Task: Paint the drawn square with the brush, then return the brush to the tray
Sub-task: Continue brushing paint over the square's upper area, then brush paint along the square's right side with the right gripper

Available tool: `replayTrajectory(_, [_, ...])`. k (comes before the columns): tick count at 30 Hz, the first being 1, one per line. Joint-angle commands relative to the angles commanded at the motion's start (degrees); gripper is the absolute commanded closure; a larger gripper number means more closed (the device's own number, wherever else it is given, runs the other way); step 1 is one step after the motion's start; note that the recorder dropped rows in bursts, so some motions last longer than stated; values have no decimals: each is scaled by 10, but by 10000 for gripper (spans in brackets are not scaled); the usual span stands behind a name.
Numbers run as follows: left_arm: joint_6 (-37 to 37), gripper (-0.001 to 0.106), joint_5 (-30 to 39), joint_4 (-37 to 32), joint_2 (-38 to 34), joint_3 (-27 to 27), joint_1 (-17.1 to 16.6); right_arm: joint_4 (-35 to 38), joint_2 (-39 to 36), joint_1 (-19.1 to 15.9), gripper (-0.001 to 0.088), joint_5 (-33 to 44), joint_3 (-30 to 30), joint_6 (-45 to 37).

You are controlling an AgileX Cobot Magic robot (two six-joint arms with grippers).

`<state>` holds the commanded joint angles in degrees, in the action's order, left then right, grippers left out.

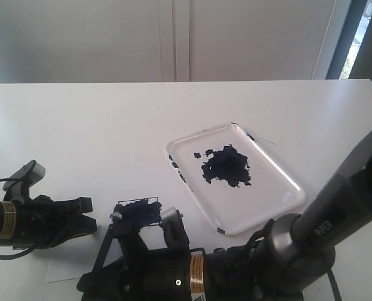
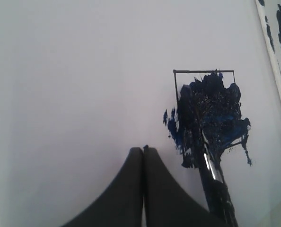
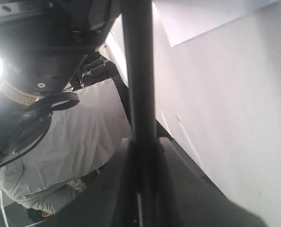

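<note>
Pressing its bristles into the drawn square [image 2: 211, 109], the brush [image 2: 212, 176] is clamped by its handle in the right gripper [image 3: 143, 151], ragged blue paint spread across most of the outline. The left gripper [image 2: 144, 149] is held near the square, jaws pressed together, empty; the tray [image 1: 275, 195] is seen nearby.

1. White lettering along the dark upper link of the right arm [image 1: 329, 221] seems to read "PiPER"; it is blurred.
2. An orange label [image 1: 8, 220] on the left arm [image 1: 32, 221] and another label [image 1: 196, 282] on the right arm's wrist carry print too small to read.
</note>
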<state>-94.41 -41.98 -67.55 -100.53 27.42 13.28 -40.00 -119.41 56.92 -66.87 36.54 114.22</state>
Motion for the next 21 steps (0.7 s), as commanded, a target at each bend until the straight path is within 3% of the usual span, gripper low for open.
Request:
replayTrajectory(10, [0, 1053, 0, 0, 0, 0, 0, 96, 0, 0, 868, -31, -99, -53])
replayTrajectory(17, [0, 1053, 0, -1, 0, 0, 0, 116, 0, -16, 868, -31, -120, -63])
replayTrajectory(21, [0, 1053, 0, -1, 0, 0, 0, 106, 0, -16, 868, -31, -100, -66])
